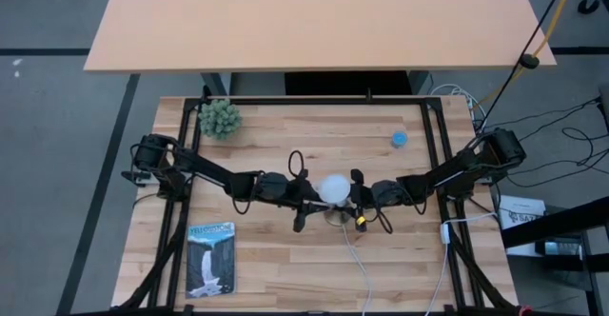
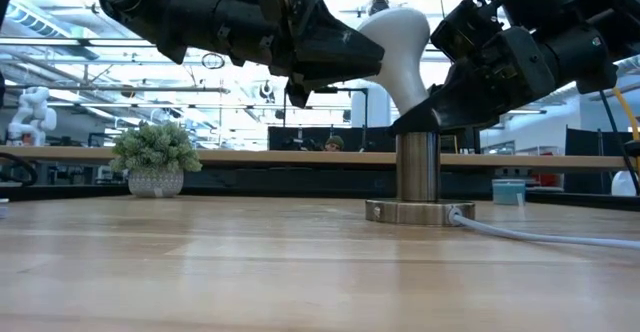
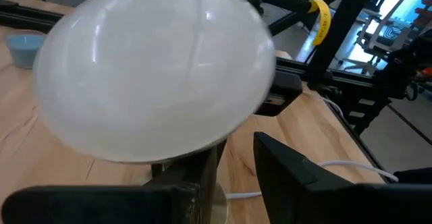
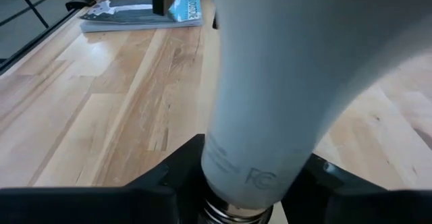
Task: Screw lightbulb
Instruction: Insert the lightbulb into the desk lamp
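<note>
Left gripper (image 2: 350, 57) is part open at the dome of the lightbulb (image 2: 400, 32), which stands tilted in the socket (image 2: 418, 177) at mid-table; right gripper (image 2: 440, 112) is clamped on the bulb's narrow neck just above the socket

Both tools (image 1: 333, 205) crowding lightbulb (image 1: 334, 188)

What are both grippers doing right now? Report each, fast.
Left gripper: at the lightbulb's dome; part open.
Right gripper: closed on the lightbulb's neck, just above the socket.
</note>
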